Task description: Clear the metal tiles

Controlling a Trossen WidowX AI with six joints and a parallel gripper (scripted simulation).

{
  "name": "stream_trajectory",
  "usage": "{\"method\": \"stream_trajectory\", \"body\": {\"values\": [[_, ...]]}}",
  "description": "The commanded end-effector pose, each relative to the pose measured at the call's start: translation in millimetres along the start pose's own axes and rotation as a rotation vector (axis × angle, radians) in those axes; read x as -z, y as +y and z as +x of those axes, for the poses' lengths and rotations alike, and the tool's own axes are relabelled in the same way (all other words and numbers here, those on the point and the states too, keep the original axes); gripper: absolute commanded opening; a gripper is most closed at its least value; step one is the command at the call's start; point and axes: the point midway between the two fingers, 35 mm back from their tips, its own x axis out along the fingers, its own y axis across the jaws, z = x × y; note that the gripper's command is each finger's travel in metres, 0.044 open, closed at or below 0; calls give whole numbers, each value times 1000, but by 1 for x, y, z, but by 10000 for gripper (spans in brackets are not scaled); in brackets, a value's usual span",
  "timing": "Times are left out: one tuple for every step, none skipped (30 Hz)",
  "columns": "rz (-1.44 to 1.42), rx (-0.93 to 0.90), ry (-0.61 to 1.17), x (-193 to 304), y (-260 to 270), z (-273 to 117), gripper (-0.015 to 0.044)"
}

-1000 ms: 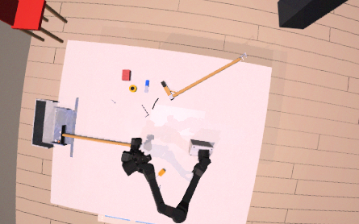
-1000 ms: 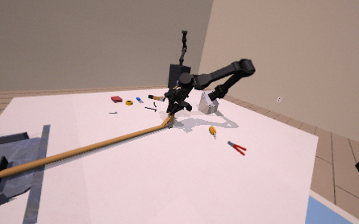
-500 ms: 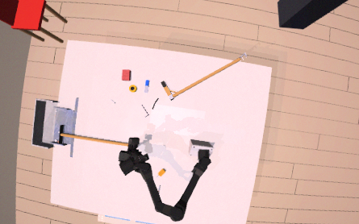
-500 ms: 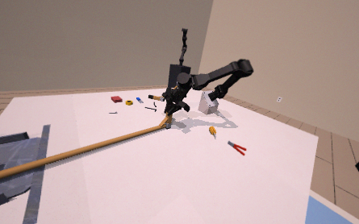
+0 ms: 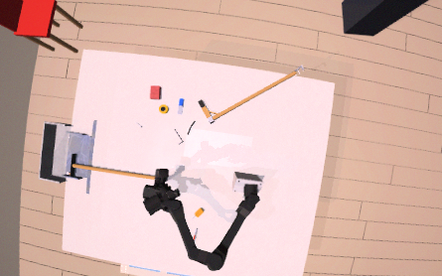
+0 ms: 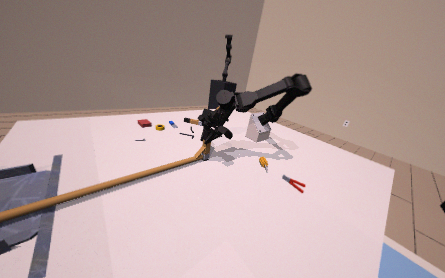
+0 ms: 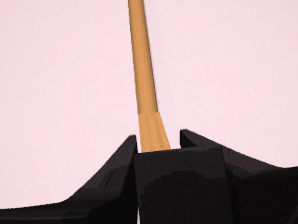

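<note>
So I counted one arm, two long wooden-handled tools, one at the arm and one off by itself. Also one red block, one yellow ring, one blue-and-white thing, one screwdriver, one pair of red-handled pliers, and one red chair.

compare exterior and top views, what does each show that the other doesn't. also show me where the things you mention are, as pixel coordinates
Only the exterior view shows the wall outlet [image 6: 346, 123].

Only the top view shows the red chair [image 5: 36, 19].

Both show the end effector [image 5: 162, 175] [image 6: 206, 137] shut on the long scraper [image 5: 116, 172] [image 6: 100, 187], and the red block [image 5: 155, 92] [image 6: 144, 123] on the table [image 5: 283, 149] [image 6: 175, 225].
</note>
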Motion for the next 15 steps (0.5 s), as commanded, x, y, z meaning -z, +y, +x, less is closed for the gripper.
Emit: {"method": "stream_trajectory", "body": {"values": [[-5,1,-14,-10,2,2,0],[-5,1,-14,-10,2,3,0],[-5,1,-14,-11,2,3,0],[-5,1,-14,-12,2,4,0],[-6,1,-14,-13,2,4,0],[-6,1,-14,-14,1,5,0],[-6,1,-14,-14,1,6,0],[-6,1,-14,-15,1,6,0],[-6,1,-14,-16,1,7,0],[-6,1,-14,-17,1,7,0],[-6,1,-14,-18,1,8,0],[-6,1,-14,-18,1,9,0],[-6,1,-15,-19,1,9,0],[-6,1,-15,-20,1,10,0],[-6,1,-15,-21,1,11,0]]}}
